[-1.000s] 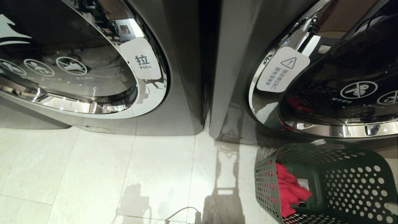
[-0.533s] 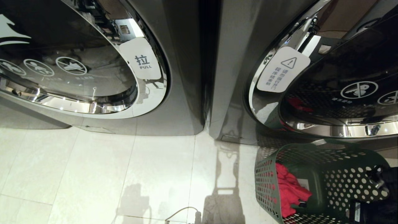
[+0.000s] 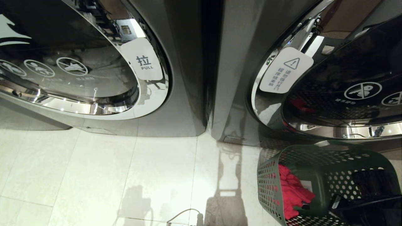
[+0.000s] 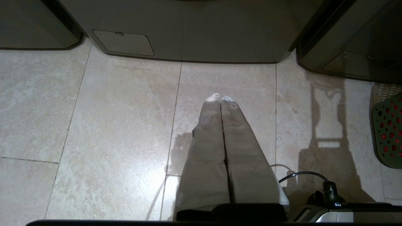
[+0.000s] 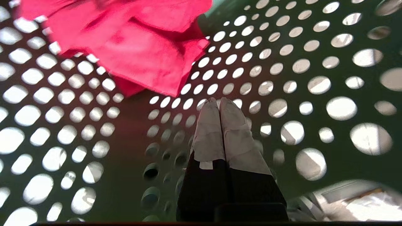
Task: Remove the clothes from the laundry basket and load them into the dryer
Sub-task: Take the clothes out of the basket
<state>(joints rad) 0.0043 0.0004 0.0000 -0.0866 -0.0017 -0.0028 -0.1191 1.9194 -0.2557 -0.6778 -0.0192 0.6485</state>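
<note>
Inside the green perforated laundry basket (image 3: 314, 163) the right gripper (image 5: 219, 101) hung with its two pale-wrapped fingers (image 5: 209, 125) pressed flat together, holding nothing. Just ahead of its tips and a little to one side lay the clothes (image 5: 132, 47), a single crumpled red garment, folded over on itself with soft creases and a loose square corner pointing toward the gripper; the cloth and the fingertips stood near each other but apart. In the head view the same red bundle (image 3: 293, 191) sat against the basket wall farthest from the arm, and the dark bulk of the right arm (image 3: 367, 201) filled the basket's opposite corner. A second earlier that corner had been bare of any arm, half a second earlier only a dark edge had shown at the basket's far rim, and by this moment the arm had come well down into the basket; the garment lay as before. Beyond the basket stood the dryer (image 3: 329, 81), its round glass door shut, red showing dimly in the dark glass. Well away from the basket, the left gripper (image 4: 220, 99) hung over the pale floor tiles (image 4: 110, 125), fingers closed on nothing
</note>
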